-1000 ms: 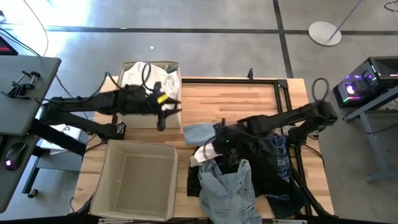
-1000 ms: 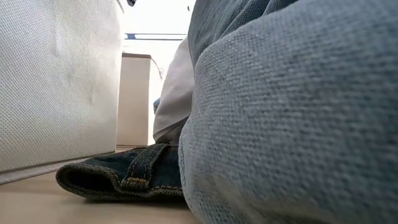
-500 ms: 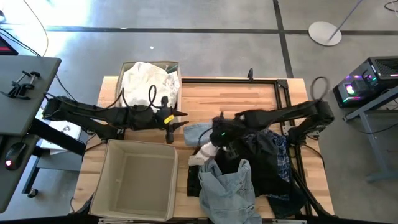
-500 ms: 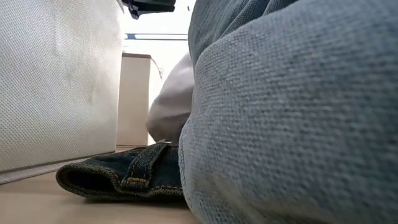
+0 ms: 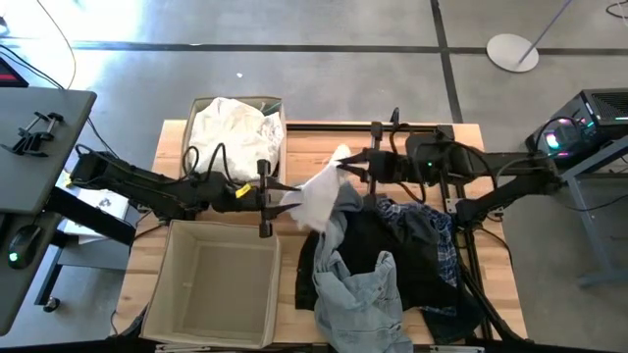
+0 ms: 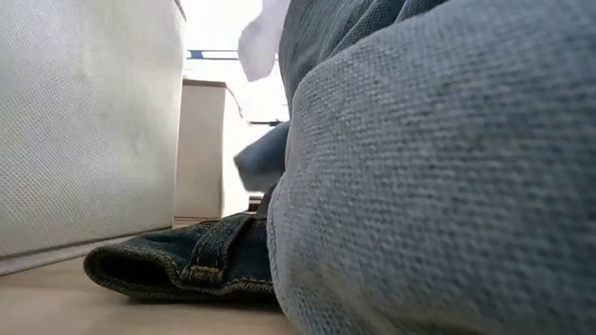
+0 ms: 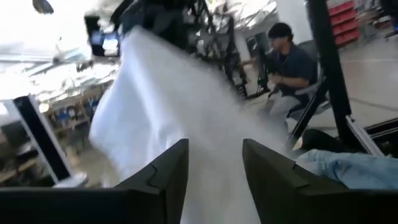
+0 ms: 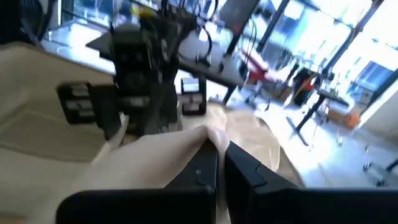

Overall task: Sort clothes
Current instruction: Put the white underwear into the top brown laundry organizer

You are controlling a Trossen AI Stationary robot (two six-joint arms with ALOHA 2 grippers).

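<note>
- My right tool [image 5: 345, 169] is pinched shut on the white garment [image 5: 316, 192], lifted above the worktop [image 5: 324, 142].
- My left tool [image 5: 280, 192], part open, faces its hanging end, nearer.

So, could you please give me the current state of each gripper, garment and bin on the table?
right gripper: shut on the white garment, lifted above the pile
white garment: hanging between the two grippers
left gripper: fingers parted, at the garment's lower end
far bin: holds white clothes
near bin: empty
pale denim garment: crumpled on the pile
dark clothes: heaped on the table
</note>
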